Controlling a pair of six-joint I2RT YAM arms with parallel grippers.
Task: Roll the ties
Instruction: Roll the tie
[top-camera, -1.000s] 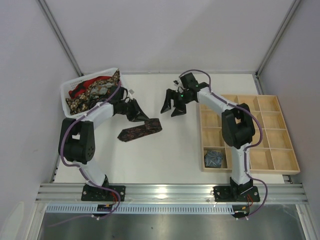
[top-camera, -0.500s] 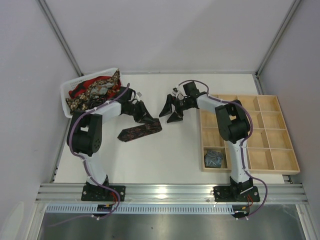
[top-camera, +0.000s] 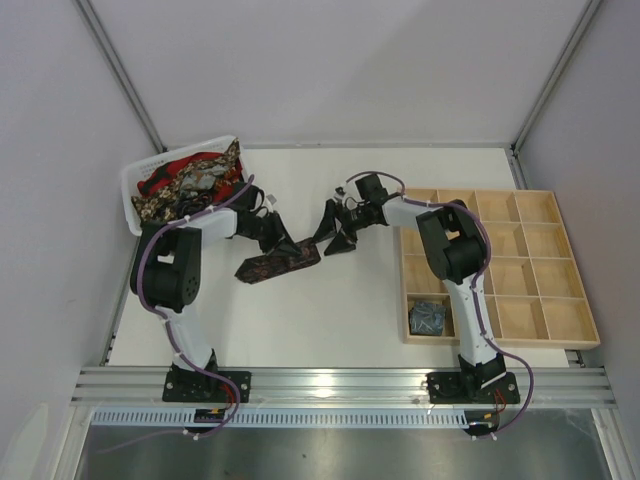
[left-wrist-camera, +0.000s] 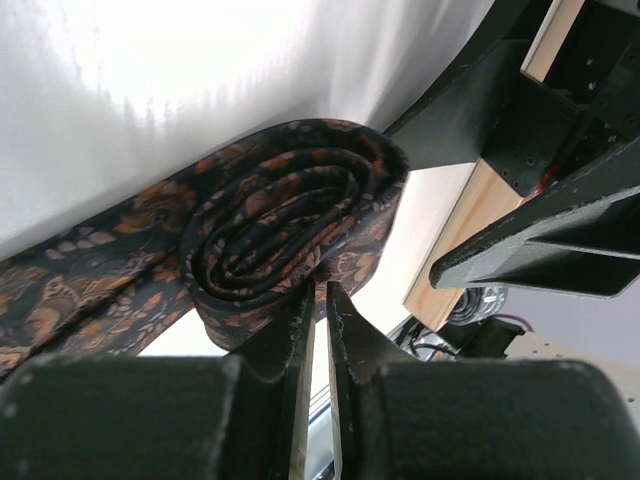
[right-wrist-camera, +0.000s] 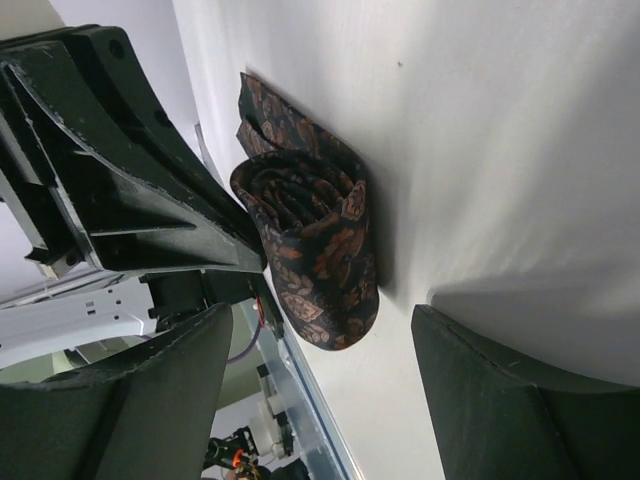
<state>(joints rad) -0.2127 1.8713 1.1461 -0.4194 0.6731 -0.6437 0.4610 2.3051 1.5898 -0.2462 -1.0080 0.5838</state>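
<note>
A dark brown-maroon patterned tie (top-camera: 270, 267) lies on the white table, its right end rolled into a coil (top-camera: 306, 252). My left gripper (top-camera: 290, 243) is at that coil. In the left wrist view its fingers are nearly closed, with the tips (left-wrist-camera: 318, 290) against the coil's (left-wrist-camera: 290, 225) lower edge. My right gripper (top-camera: 335, 232) is open just right of the coil. In the right wrist view its jaws (right-wrist-camera: 322, 325) straddle the coil's end (right-wrist-camera: 315, 245) without touching it.
A white basket (top-camera: 128, 192) at the back left holds several loose ties (top-camera: 190, 178). A wooden compartment tray (top-camera: 500, 262) lies on the right, with a rolled grey-blue tie (top-camera: 428, 316) in its near-left compartment. The two grippers are close together.
My left gripper has moved down onto the tie's rolled end. My right gripper has moved left and lower, closing in on the coil from the other side.
</note>
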